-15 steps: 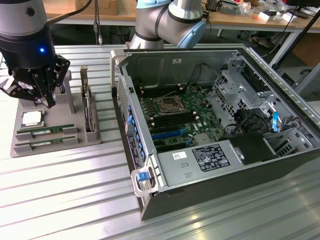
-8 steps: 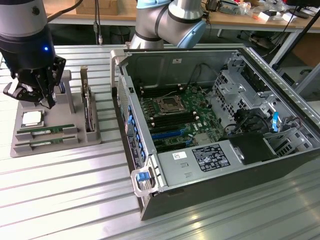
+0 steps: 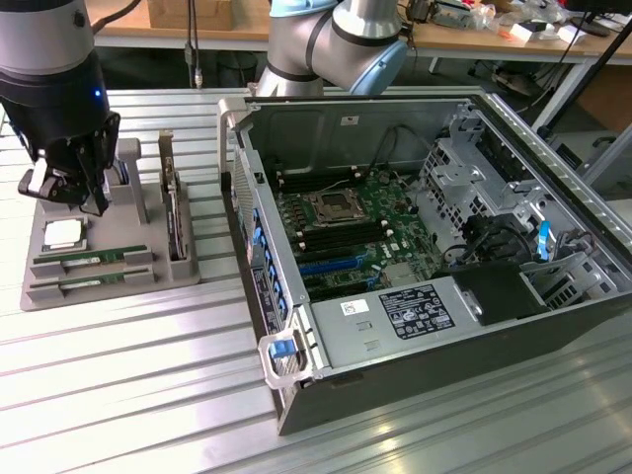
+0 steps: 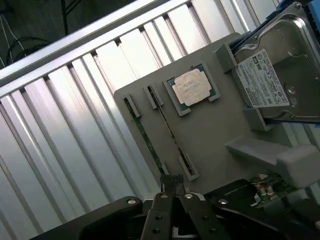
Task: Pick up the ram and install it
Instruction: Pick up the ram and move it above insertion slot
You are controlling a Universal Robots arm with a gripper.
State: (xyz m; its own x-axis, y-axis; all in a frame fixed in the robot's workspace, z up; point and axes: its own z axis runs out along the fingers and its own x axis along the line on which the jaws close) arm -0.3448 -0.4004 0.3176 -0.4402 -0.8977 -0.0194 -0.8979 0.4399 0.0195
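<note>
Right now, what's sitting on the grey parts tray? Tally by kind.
RAM sticks: 2
CPU chip: 1
Hard drive: 1
Expansion card: 1
Total: 5

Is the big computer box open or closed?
Open. The computer case has no cover on its upward side, so the green motherboard inside shows.

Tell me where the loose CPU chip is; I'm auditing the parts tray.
The CPU chip lies flat on the grey parts tray, at the exterior view's left of the open computer case, just beyond the two ram sticks.
</note>
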